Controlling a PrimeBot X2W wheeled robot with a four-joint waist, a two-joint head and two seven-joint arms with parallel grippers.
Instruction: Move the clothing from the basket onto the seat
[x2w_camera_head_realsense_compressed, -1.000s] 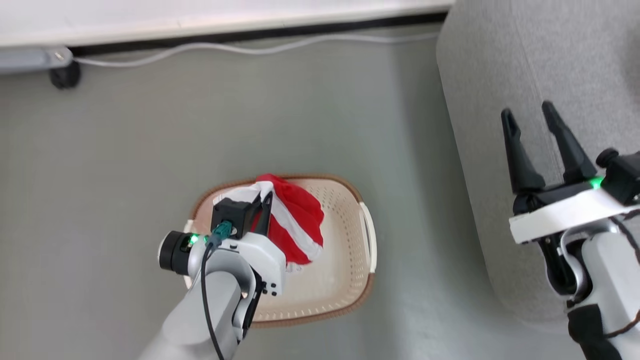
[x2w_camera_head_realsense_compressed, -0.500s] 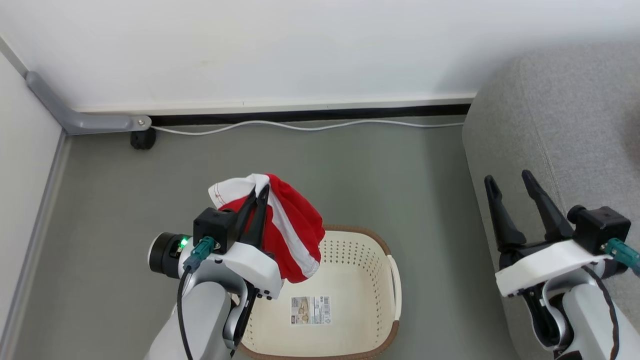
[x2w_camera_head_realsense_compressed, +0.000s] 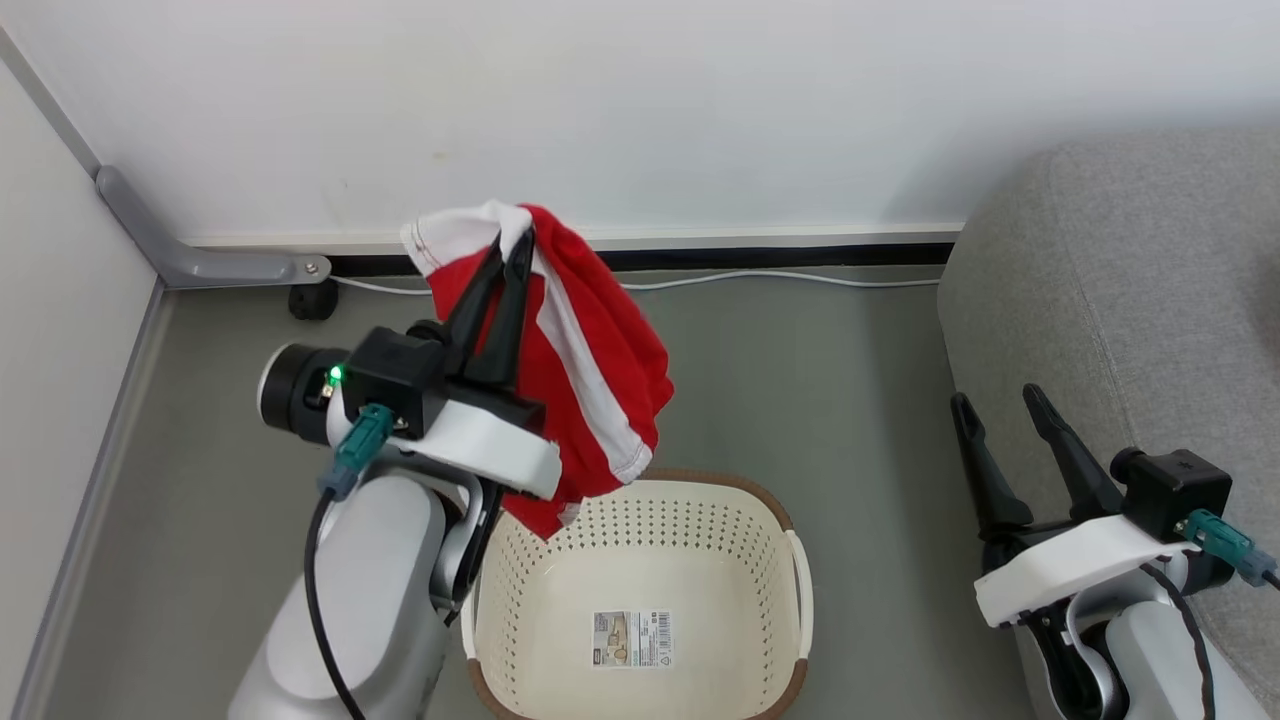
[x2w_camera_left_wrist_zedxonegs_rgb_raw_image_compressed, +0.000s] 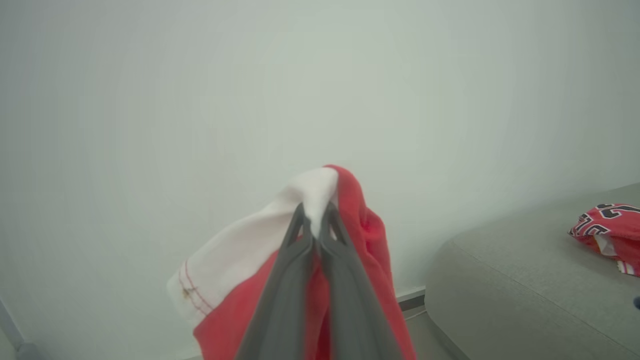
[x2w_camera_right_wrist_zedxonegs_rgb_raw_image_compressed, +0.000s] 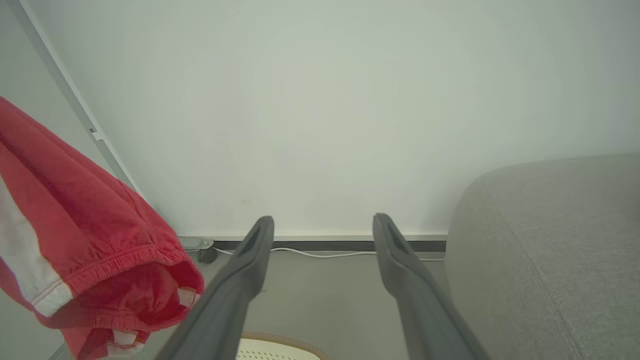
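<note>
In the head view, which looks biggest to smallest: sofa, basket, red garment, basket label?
Sofa, largest.
Basket and red garment look alike; the garment is held up nearer the camera, so I won't rank them.
Label, smallest.

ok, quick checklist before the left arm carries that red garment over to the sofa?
1. Left claw shut on red garment: ok.
2. Garment's hem clear of basket rim: cannot tell, they overlap in the head view.
3. Basket bottom bare but for its label: ok.
4. Right claw open, holding nothing: ok.
5. Free room on sofa beside the jersey: ok.
</note>
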